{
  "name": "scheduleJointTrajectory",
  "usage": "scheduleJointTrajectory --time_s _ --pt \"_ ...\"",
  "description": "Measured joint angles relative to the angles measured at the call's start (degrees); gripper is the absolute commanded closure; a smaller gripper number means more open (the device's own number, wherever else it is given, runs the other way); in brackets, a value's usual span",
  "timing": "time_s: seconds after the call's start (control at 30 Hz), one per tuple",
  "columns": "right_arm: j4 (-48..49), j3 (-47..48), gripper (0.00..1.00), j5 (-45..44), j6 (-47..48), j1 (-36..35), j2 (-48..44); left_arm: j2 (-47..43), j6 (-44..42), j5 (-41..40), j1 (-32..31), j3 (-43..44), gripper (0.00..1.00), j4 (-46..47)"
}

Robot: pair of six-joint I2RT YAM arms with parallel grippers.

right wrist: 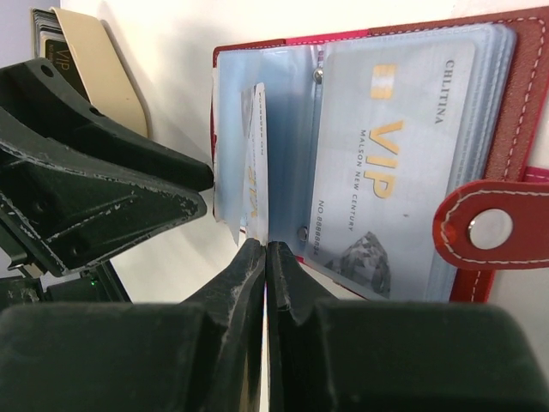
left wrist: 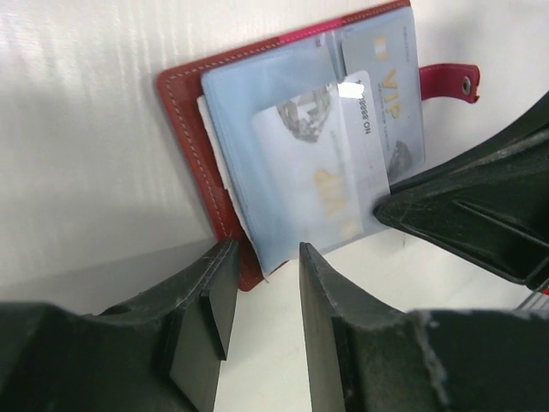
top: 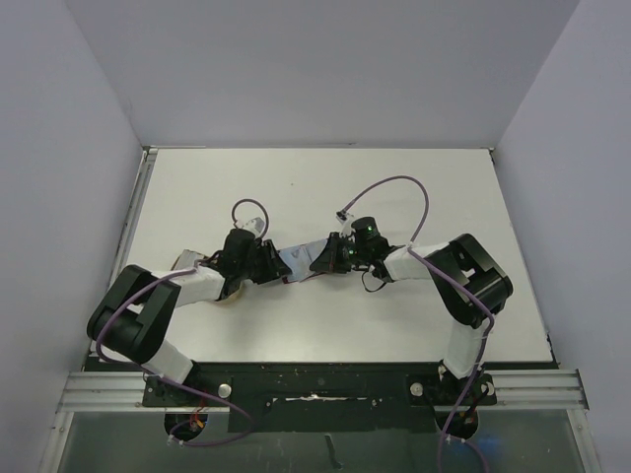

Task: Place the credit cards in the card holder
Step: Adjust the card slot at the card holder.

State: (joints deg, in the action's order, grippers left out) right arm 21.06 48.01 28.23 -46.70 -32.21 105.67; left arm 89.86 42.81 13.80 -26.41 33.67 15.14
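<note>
The red card holder [left wrist: 184, 112] lies open on the white table, its clear sleeves fanned out. One pale VIP credit card [right wrist: 386, 163] sits inside a sleeve. A second pale credit card [left wrist: 317, 172] lies slanted, part way into a sleeve; in the right wrist view it shows edge-on [right wrist: 256, 154]. My right gripper [right wrist: 266, 249] is shut on this card's near edge. My left gripper [left wrist: 264, 283] stands open at the holder's near corner, with that corner between its fingers. From above, both grippers [top: 274, 264] [top: 317, 261] meet over the holder [top: 296, 262].
A tan oval dish [right wrist: 107, 73] stands behind my left gripper [right wrist: 86, 189], with darker cards [right wrist: 47, 39] beside it. The holder's snap tab [right wrist: 489, 230] sticks out at the right. White walls surround the table [top: 394, 325].
</note>
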Motion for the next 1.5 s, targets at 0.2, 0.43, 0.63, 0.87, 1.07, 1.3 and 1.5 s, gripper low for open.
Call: scheduleJointTrajectory --time_s 0.2,0.43,0.63,0.87,1.07,1.3,1.5 --pt "-0.02 0.0 1.0 0.11 -0.28 0.5 0.0 -1.68 -0.26 -3.26 0.26 0.0 0.67 -0.74" --pt "0.04 0.0 1.0 0.13 -0.96 0.83 0.0 -3.19 -1.07 -5.07 0.26 0.0 0.71 -0.79" --pt "0.39 0.31 1.0 0.35 -2.12 0.96 0.31 -1.42 -1.55 -4.87 0.28 0.13 0.78 -0.7" --pt "1.25 0.7 1.0 0.48 -3.34 1.05 1.07 0.33 -1.7 -4.15 0.28 0.13 0.91 -0.26" --pt "2.73 1.64 1.0 0.83 -4.59 1.05 2.93 1.27 -1.75 -3.52 0.37 0.13 0.93 0.5" --pt "2.99 2.21 1.0 1.36 -5.53 1.05 3.8 1.33 -1.77 -3.26 0.37 0.13 0.93 0.74" --pt "3.43 2.29 1.0 1.62 -6.54 0.98 3.96 1.33 -2.03 -3.1 0.37 0.13 0.93 0.96"
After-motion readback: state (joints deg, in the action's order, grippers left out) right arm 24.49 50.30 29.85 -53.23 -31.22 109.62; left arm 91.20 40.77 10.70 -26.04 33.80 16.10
